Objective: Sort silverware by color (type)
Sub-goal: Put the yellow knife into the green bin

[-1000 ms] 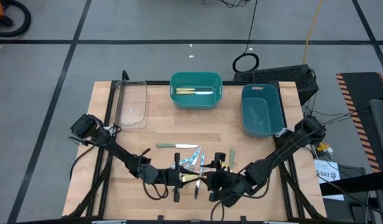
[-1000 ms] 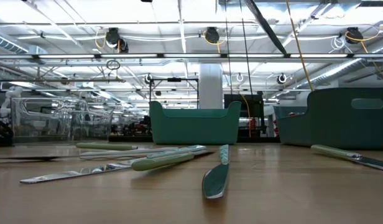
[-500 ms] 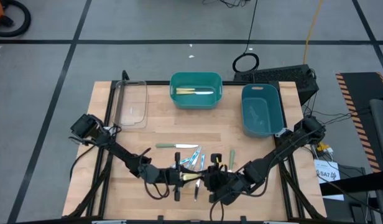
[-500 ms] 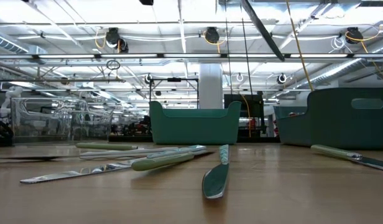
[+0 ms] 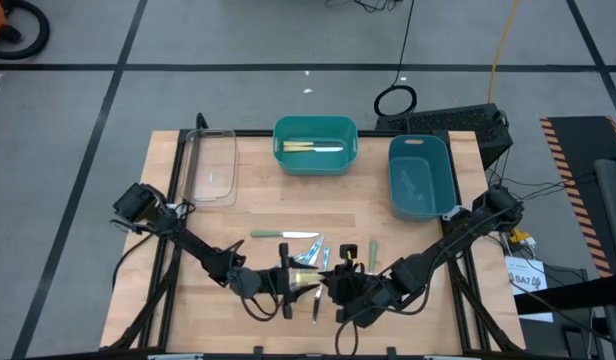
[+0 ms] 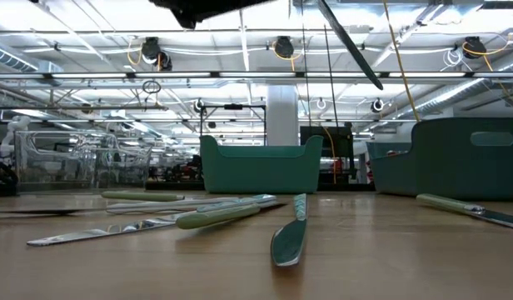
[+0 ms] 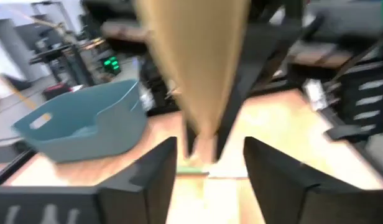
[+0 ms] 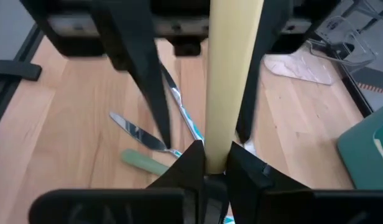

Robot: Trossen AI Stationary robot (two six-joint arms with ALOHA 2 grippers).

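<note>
A yellow-handled utensil is held above the table near its front edge, between my two grippers. My right gripper is shut on it. My left gripper faces it from the table's left, open, with a finger on either side of the handle and apart from it. Loose silverware with pale green and light blue handles lies flat on the table just beyond the grippers. The utensil's metal end is hidden. My right gripper pinches the yellow handle's end between its two fingers. The fingers come slanting down from the table's right and, seen from above, lie in line with the handle. The utensil sticks out from them toward my left gripper, tilted up and clear of the table.
A teal bin with yellow-handled pieces stands at the far middle. A blue bin is at the far right and a clear tray at the far left. Bare wood lies between the bins and the loose silverware.
My right gripper has closed on the yellow utensil. In the low view a dark part of an arm has come in at the top edge. The silverware on the table has not moved.
</note>
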